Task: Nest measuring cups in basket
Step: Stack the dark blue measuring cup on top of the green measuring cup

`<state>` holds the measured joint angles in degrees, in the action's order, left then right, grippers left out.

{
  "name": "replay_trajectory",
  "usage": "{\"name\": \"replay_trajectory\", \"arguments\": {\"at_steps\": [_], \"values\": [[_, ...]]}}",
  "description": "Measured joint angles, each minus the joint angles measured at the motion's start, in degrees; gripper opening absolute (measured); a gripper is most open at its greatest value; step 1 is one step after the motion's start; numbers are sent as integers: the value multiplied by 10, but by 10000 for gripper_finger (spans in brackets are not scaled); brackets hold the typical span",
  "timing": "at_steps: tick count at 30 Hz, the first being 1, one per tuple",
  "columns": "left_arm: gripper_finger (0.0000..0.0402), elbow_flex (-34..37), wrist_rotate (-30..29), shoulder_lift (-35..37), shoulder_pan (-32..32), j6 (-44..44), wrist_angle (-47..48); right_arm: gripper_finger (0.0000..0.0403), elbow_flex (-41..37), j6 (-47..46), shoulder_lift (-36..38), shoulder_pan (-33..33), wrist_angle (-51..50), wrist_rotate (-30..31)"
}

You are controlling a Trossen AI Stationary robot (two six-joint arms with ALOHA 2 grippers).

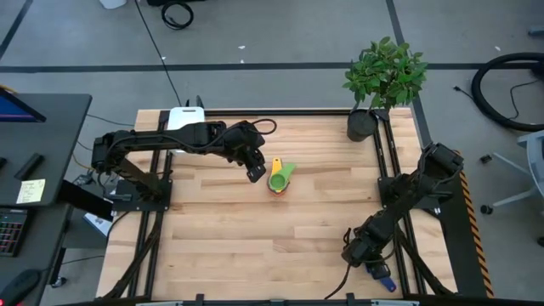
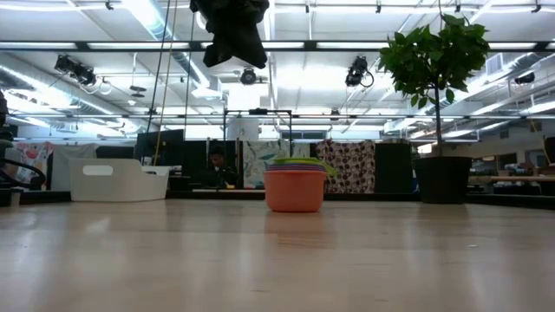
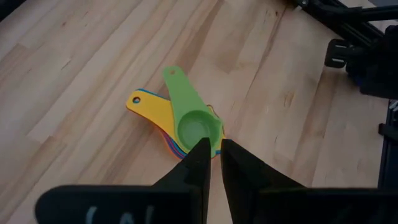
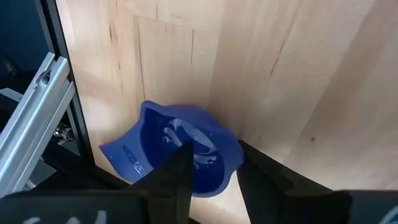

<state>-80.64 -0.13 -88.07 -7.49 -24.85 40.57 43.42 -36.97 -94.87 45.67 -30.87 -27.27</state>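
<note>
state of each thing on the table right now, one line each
stack of measuring cups: nested at table centre, green on top, not in the basket
dark blue cup: apart from the stack, at the near right table edge
basket: at the far left edge, no cups seen in it
left gripper: nearly shut, empty, over the stack
right gripper: open, around the dark blue cup's rim

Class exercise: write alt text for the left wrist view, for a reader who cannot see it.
A stack of nested measuring cups, green on top with yellow under it, lies on a wooden table. The left gripper hangs well above it, fingers nearly together and holding nothing.
</note>
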Motion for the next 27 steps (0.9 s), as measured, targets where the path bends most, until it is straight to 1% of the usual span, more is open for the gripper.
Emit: {"name": "replay_trajectory", "arguments": {"at_steps": [3,6,7,10,12,16,19,23,27], "values": [[43,0,0,0,0,0,0,79,-1,20,0,0,-1,12],[43,0,0,0,0,0,0,24,-1,50,0,0,-2,20],[43,0,0,0,0,0,0,18,-1,63,0,0,-2,22],[43,0,0,0,0,0,0,18,-1,112,0,1,-2,42],[43,0,0,0,0,0,0,18,0,179,0,-1,-7,53],[43,0,0,0,0,0,0,18,2,303,0,-20,-18,54],[43,0,0,0,0,0,0,17,7,372,-1,-39,-39,64],[43,0,0,0,0,0,0,16,23,394,-1,-79,-81,102],[43,0,0,0,0,0,0,16,44,367,-1,-133,-114,160]]}}
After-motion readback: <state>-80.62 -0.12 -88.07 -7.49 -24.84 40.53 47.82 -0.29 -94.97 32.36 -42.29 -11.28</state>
